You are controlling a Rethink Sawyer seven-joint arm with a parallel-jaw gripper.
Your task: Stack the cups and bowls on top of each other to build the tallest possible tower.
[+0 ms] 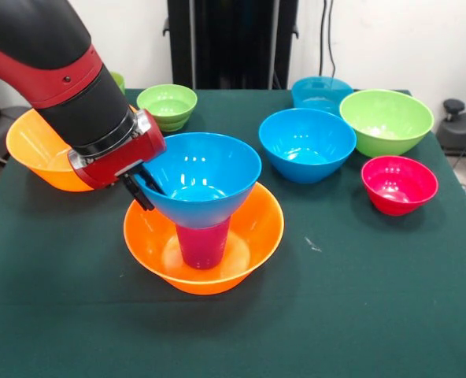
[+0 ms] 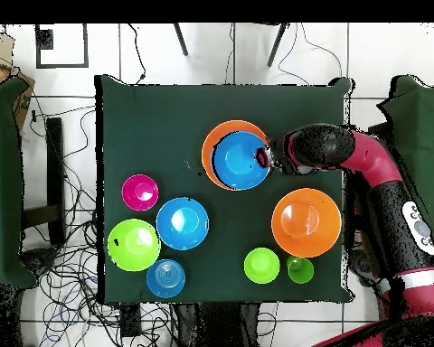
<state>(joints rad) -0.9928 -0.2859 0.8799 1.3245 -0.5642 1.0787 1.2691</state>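
The tower stands in the middle of the table. A large orange bowl [image 1: 253, 236] is at the bottom, the purple-magenta cup [image 1: 202, 246] stands inside it, and a blue bowl [image 1: 205, 177] sits on top of the cup. My gripper [image 1: 145, 191] is at the blue bowl's left rim, with one finger inside and one outside, shut on the rim. In the overhead view the gripper [image 2: 266, 161] is at the right rim of the blue bowl [image 2: 239, 160], above the orange bowl [image 2: 217, 137]. The cup is hidden there.
On the green table [image 1: 375, 307] stand a second orange bowl [image 1: 32, 150], a small lime bowl [image 1: 167, 105], a blue bowl [image 1: 307, 143], a teal bowl [image 1: 321, 93], a large lime bowl [image 1: 386, 120] and a red-pink bowl [image 1: 399, 183]. The light green cup [image 2: 300, 269] stands beside the small lime bowl.
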